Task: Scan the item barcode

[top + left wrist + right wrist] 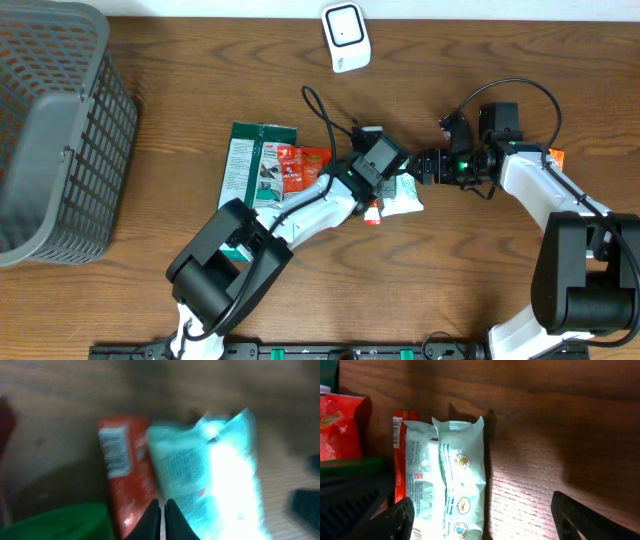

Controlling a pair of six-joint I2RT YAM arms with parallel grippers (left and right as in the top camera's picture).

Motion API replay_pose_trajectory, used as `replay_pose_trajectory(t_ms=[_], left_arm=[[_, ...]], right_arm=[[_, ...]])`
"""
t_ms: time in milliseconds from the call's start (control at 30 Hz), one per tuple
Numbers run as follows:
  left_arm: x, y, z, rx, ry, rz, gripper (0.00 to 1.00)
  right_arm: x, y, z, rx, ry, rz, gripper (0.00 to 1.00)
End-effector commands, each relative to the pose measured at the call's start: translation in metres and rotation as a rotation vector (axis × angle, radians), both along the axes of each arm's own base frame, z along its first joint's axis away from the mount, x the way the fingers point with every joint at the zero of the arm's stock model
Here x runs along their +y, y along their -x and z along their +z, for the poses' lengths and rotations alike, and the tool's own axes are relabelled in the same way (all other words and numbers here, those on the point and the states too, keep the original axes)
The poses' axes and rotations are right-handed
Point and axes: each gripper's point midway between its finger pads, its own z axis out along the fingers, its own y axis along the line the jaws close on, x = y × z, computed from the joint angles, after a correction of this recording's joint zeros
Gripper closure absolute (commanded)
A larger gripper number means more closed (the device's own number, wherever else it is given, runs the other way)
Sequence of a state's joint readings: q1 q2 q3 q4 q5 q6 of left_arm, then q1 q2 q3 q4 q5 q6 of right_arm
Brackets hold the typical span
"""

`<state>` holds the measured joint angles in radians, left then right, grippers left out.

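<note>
The table [560,435] under me is brown wood grain, smooth with a soft sheen. The pale teal packet [460,485] is glossy, crinkled plastic film, the red packet [122,475] likewise. My 2 right fingers [590,517] look matt black plastic.

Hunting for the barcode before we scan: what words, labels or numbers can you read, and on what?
No text reads clearly enough to quote.
Red packet: barcode on a white label, digits blurred.
Pale teal packet: sideways print and round icons, too small to read.
Green packet: white label, print too small to read.
White scanner: no lettering seen.
</note>
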<state>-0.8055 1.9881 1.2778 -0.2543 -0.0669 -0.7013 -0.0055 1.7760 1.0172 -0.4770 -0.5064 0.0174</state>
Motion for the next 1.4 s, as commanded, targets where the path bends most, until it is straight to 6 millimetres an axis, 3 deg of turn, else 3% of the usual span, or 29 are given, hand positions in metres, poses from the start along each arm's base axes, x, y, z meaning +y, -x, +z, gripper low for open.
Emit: replay_pose_trajectory(t_ms=[0, 100, 200, 333, 567, 733, 867, 1100, 1233, 1367], left_arm=[[-0.005, -0.006, 0.042, 0.022, -0.015, -0.013, 0.93], [0.002, -0.003, 0.064, 0.074, -0.061, -0.008, 0.92], [0.004, 0.002, 0.068, 0.112, -0.059, -0.014, 0.92], [0.007, 0.007, 0.05, 0.168, -0.078, 0.011, 0.92], [-0.015, 0.01, 0.002, 0.26, -0.035, -0.032, 0.92], [-0.017, 0.007, -0.023, 0.277, -0.05, -0.025, 0.93], [-0.022, 0.006, -0.026, 0.271, -0.039, -0.032, 0.93], [-0.054, 0.016, -0.016, 0.301, 0.092, -0.148, 0.93], [-0.047, 0.011, -0.018, 0.274, 0.053, -0.134, 0.92], [-0.039, 0.008, -0.024, 0.255, 0.013, -0.112, 0.92]], right_arm=[[0.007, 0.001, -0.002, 0.005, -0.019, 0.022, 0.16], [0.007, 0.001, -0.002, 0.006, -0.019, 0.022, 0.16], [0.007, 0.002, -0.002, 0.009, -0.019, 0.022, 0.16], [0.007, 0.002, -0.002, 0.01, -0.019, 0.022, 0.15], [0.007, 0.003, -0.003, 0.013, -0.019, 0.023, 0.15], [0.007, 0.003, -0.003, 0.009, -0.016, 0.032, 0.15], [0.005, 0.003, -0.004, 0.009, -0.015, 0.027, 0.15], [-0.011, 0.005, -0.005, 0.018, -0.005, 0.018, 0.13], [-0.027, 0.006, -0.004, 0.034, -0.036, -0.03, 0.14], [-0.028, 0.009, 0.005, 0.021, -0.126, -0.014, 0.16]])
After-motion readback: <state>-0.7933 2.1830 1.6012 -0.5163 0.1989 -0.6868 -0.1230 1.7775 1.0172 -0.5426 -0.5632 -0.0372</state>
